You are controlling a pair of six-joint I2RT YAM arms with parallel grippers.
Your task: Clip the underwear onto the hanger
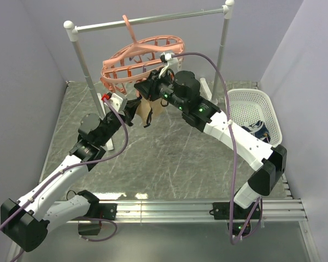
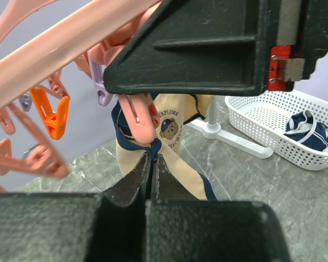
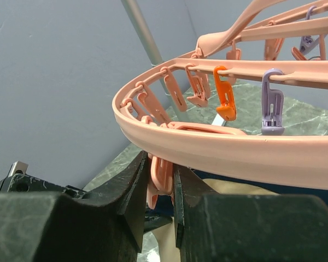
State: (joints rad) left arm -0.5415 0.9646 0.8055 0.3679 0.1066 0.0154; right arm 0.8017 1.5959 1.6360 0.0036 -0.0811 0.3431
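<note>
Your left pincer [image 2: 153, 164] is pressed fully together, its dark fingers pinching the navy-trimmed edge of the underwear [image 2: 177, 117], soft beige cloth printed with a small bear and the word EXPLORE. Your right pincer [image 3: 161, 170] stands narrow, squeezing a pink clip [image 3: 163, 177] that hangs from the near rim of the hanger [image 3: 224, 153]. The hanger is a broad ring of smooth salmon plastic with cross-spokes and a row of slim dangling clips, an orange clip [image 3: 225, 95] and a lilac clip [image 3: 271, 103] among them. From the left wrist, the pink clip's rounded end lies against the waistband, though whether it bites the cloth cannot be told. The underwear hangs in the air just beneath the hanger, between the two pincers, above the mottled grey, stone-patterned bench [image 1: 153, 164]. The hanger hooks over the bar of a silver-and-white rack [image 1: 153, 19]. Your left arm climbs from the lower left, elbow bent, forearm slanting up toward the centre. Your right arm bows out to the right, then reaches back in, wrist just under the ring. A white lattice basket [image 1: 251, 106] stands near the rack's right post, holding a navy striped garment [image 2: 306, 131]
</note>
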